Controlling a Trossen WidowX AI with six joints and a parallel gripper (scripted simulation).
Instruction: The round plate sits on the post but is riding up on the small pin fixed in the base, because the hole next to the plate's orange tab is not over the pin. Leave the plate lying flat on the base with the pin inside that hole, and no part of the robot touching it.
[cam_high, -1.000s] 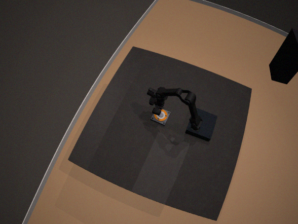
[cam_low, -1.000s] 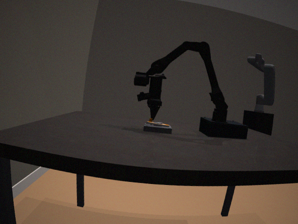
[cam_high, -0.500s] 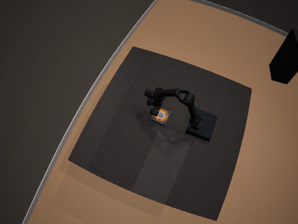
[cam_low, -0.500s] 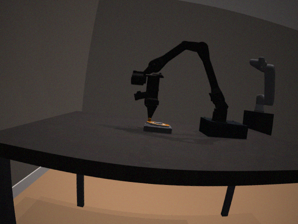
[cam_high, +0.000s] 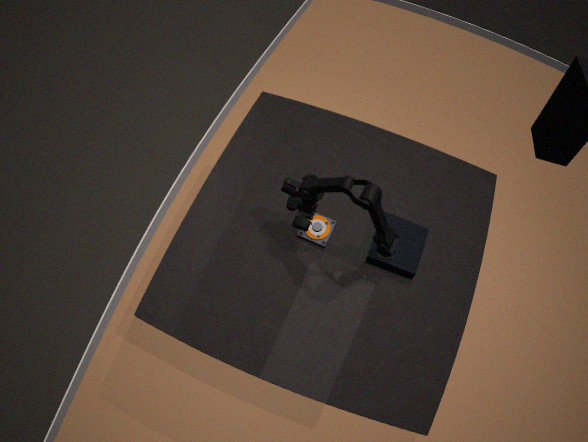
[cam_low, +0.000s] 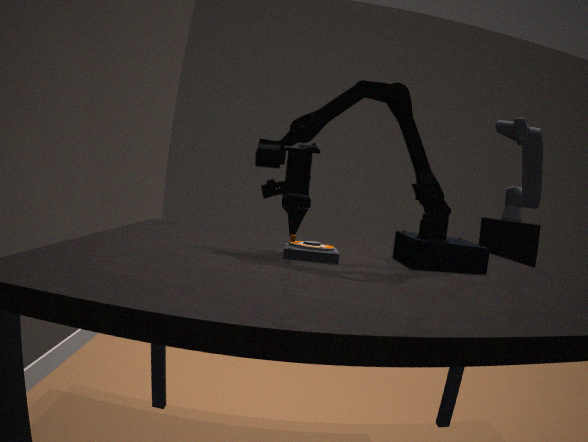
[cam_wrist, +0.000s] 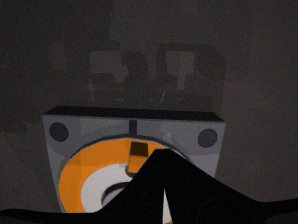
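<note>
One arm: its gripper (cam_low: 293, 231) points straight down at the plate's left edge.
Fingers: pressed together, holding nothing; tips at the orange tab (cam_wrist: 139, 149).
Plate (cam_low: 312, 244): on the base (cam_low: 311, 254) over the post, seemingly tilted in the exterior view.
Pin: I cannot tell whether it is in the hole.
Left: seat the plate flat, then lift clear.
</note>
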